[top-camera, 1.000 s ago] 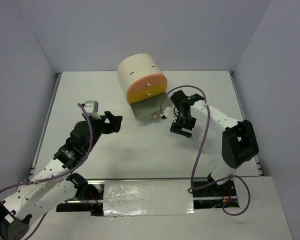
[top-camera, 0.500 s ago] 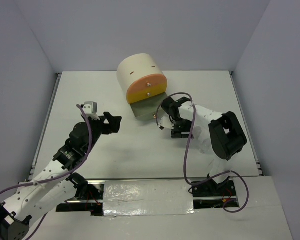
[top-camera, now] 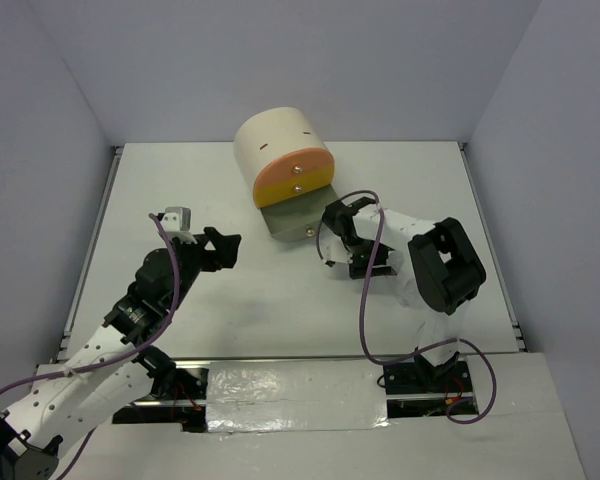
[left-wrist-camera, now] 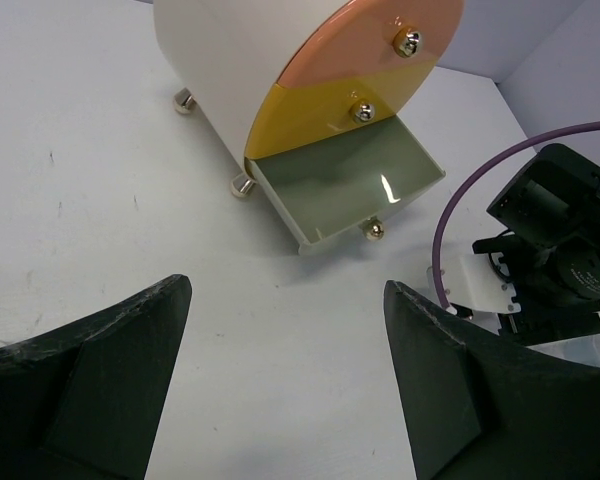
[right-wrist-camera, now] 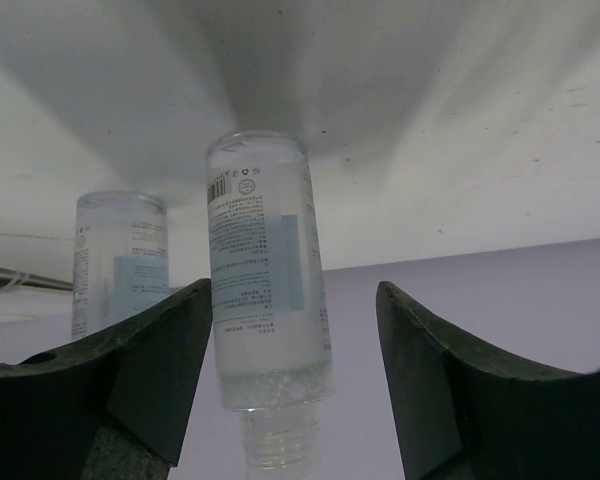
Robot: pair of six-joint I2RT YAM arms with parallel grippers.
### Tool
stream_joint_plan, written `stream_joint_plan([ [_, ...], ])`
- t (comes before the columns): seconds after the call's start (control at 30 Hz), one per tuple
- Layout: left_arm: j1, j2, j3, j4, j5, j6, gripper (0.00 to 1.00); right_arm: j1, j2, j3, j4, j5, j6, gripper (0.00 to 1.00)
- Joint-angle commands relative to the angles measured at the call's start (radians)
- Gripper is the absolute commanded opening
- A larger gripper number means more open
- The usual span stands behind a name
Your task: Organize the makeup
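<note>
Two clear little bottles of the makeup stand on the white table in the right wrist view, which is turned upside down. One bottle [right-wrist-camera: 265, 300] is between the fingers of my right gripper [right-wrist-camera: 295, 290], close against the left finger [right-wrist-camera: 150, 370], with a gap to the right finger. The other bottle [right-wrist-camera: 120, 265] stands just outside that left finger. From above, my right gripper [top-camera: 352, 255] hangs low in front of the open drawer and partly hides the bottles. My left gripper [top-camera: 220, 250] is open and empty over bare table.
The cream cylindrical unit [top-camera: 280, 150] with orange and yellow fronts stands at the back centre. Its bottom drawer [left-wrist-camera: 345, 185] is pulled out and holds nothing. The right arm [left-wrist-camera: 555, 240] and its purple cable [left-wrist-camera: 460, 215] lie just right of the drawer.
My right gripper has turned and come down a little and its jaws have narrowed. The left arm has hardly moved.
</note>
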Motion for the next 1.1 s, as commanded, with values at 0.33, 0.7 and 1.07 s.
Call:
stream_joint_plan([
  [0.33, 0.009, -0.021, -0.007, 0.043, -0.006, -0.016, 0.9, 0.005, 0.031, -0.019, -0.095, 0.026, -0.011, 0.66],
  [0.7, 0.01, -0.024, 0.002, 0.037, 0.0, -0.017, 0.9, 0.002, -0.051, 0.195, -0.171, -0.234, -0.045, 0.17],
  [1.07, 0.012, 0.012, 0.041, 0.047, 0.023, -0.01, 0.9, -0.023, -0.345, 0.288, 0.011, -0.747, -0.22, 0.08],
])
